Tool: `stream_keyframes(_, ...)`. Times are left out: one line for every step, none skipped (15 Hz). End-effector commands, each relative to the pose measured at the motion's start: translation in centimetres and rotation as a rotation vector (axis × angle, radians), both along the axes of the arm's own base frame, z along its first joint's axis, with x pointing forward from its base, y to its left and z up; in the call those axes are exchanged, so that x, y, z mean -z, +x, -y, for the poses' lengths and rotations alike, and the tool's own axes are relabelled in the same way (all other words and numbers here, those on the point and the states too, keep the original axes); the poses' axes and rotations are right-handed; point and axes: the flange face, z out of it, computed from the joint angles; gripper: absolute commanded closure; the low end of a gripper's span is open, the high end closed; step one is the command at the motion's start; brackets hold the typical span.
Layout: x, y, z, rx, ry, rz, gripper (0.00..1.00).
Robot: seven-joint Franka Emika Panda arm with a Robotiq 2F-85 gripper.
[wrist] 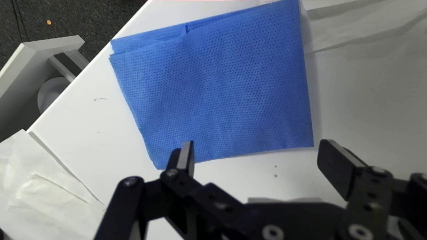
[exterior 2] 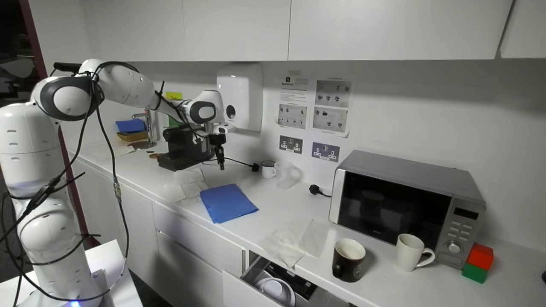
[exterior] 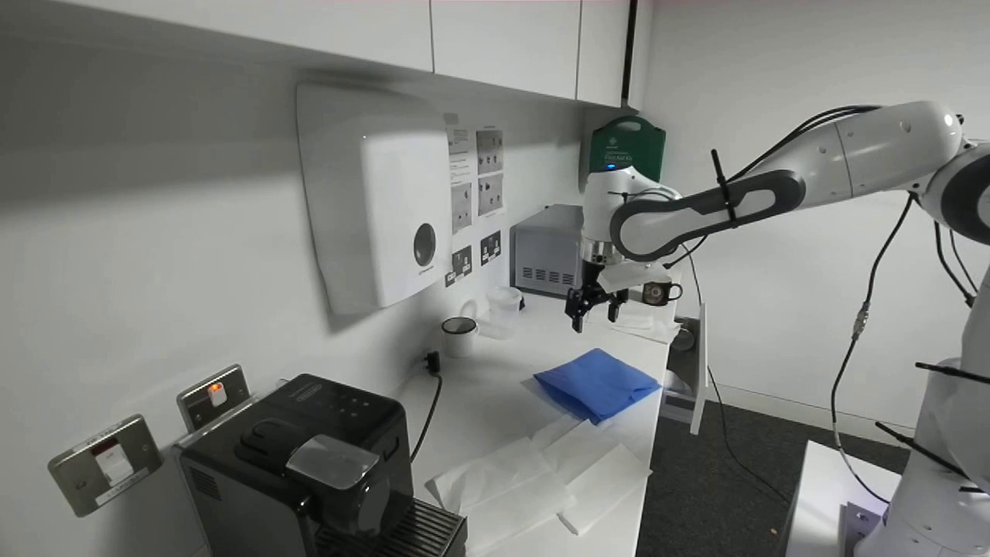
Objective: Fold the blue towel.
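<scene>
The blue towel lies flat on the white counter, in layers with its edges nearly lined up, in both exterior views (exterior: 597, 384) (exterior 2: 228, 202). It fills the upper middle of the wrist view (wrist: 213, 90), where layered edges show at its upper left. My gripper is open and empty, pointing down above the counter beside the towel, in both exterior views (exterior: 595, 319) (exterior 2: 221, 165). In the wrist view its fingers (wrist: 257, 145) stand wide apart near the towel's lower edge. The left finger overlaps the towel in that picture; the right one appears just outside its corner.
White sheets (exterior: 534, 487) lie beside the towel, and more (exterior 2: 294, 241) lie near an open drawer (exterior 2: 256, 290). A black coffee machine (exterior: 309, 464), a microwave (exterior 2: 396, 204), a dark mug (exterior 2: 349, 260) and white mugs (exterior 2: 411, 252) stand on the counter. Cupboards hang above.
</scene>
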Motion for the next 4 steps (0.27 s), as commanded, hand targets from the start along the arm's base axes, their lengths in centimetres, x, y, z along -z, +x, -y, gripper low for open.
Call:
stream_keyframes(-0.05,-0.4,0.04,-0.003,0.0,0.001,0.0)
stream_keyframes(-0.14,-0.64,0.07,-0.005,0.0,0.003,0.0)
stream_keyframes(-0.2,-0.76,0.08,-0.006,-0.001,0.004,0.0)
stream_keyframes(-0.18,-0.79,0.09,-0.006,-0.001,0.003,0.0)
